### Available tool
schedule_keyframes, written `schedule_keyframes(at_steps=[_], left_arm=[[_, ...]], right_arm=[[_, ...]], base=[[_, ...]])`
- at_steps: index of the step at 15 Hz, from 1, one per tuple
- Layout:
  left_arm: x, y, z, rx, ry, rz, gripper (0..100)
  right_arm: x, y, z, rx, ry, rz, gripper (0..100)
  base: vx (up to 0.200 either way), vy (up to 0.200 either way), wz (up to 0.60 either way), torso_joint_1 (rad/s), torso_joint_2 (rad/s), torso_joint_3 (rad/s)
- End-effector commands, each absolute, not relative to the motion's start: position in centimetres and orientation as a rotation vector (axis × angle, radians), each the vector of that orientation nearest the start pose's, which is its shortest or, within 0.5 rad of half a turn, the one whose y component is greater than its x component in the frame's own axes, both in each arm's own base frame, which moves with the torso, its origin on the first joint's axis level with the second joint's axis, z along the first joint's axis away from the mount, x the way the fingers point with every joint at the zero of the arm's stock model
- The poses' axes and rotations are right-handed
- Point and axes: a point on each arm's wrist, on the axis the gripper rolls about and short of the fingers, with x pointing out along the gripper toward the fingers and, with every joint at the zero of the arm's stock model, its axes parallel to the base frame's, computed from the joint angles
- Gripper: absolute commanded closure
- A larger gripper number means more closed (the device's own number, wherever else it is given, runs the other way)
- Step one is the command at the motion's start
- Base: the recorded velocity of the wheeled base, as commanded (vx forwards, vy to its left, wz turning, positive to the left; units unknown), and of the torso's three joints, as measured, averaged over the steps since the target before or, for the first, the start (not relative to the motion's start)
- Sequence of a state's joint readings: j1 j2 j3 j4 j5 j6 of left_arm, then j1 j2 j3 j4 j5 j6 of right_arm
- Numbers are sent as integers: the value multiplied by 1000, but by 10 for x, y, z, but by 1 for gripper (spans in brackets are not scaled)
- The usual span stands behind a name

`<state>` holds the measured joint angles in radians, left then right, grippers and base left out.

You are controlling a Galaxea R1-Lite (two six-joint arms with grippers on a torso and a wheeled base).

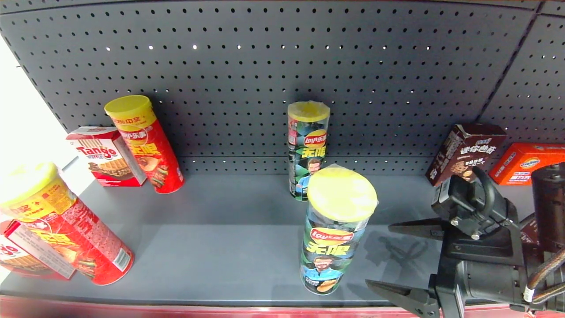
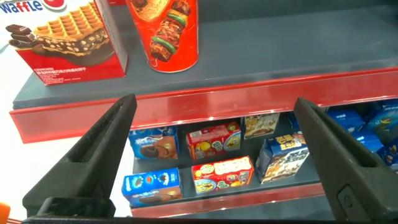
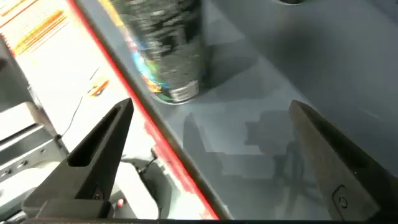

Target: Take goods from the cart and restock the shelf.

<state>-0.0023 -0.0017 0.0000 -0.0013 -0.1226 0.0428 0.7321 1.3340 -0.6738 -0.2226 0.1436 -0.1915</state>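
Note:
Two green-and-black chip cans with yellow lids stand upright on the grey shelf (image 1: 220, 247), one near the front edge (image 1: 339, 229) and one farther back (image 1: 307, 150). My right gripper (image 1: 390, 260) is open and empty just right of the front can, low over the shelf. In the right wrist view the front can's base (image 3: 171, 56) stands beyond the open right gripper (image 3: 211, 109), apart from its fingers. My left gripper (image 2: 214, 106) is open and empty in front of the shelf's red edge (image 2: 186, 99).
Red chip cans (image 1: 145, 145) (image 1: 66, 225) and a wafer box (image 1: 106, 154) stand at the shelf's left. A brown cookie box (image 1: 465, 152) and an orange box (image 1: 525, 161) sit at the back right. Lower shelves hold several small boxes (image 2: 214, 140). A pegboard (image 1: 265, 66) backs the shelf.

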Motion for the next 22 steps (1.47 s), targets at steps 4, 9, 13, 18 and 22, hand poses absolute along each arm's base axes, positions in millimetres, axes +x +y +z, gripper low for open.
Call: schedule_keyframes(at_steps=[4,9,13,18,22], left_arm=[[-23,-3,76,43,-4,-126,0],[-23,-3,76,43,-4,-126,0],[-23,-3,76,43,-4,-126,0],[-23,-3,76,43,-4,-126,0],[-23,-3,76,43,-4,-124,0]], right_arm=[[152,150,195,-322,372,930,0],[159,156,190,-326,384,932,0],[161,157,188,-328,394,925,0],[170,161,189,-324,386,898,0],[175,162,190,-321,382,888,0]], base=[[0,0,0,0,0,0],[0,0,0,0,0,0],[0,0,0,0,0,0],[0,0,0,0,0,0],[0,0,0,0,0,0]])
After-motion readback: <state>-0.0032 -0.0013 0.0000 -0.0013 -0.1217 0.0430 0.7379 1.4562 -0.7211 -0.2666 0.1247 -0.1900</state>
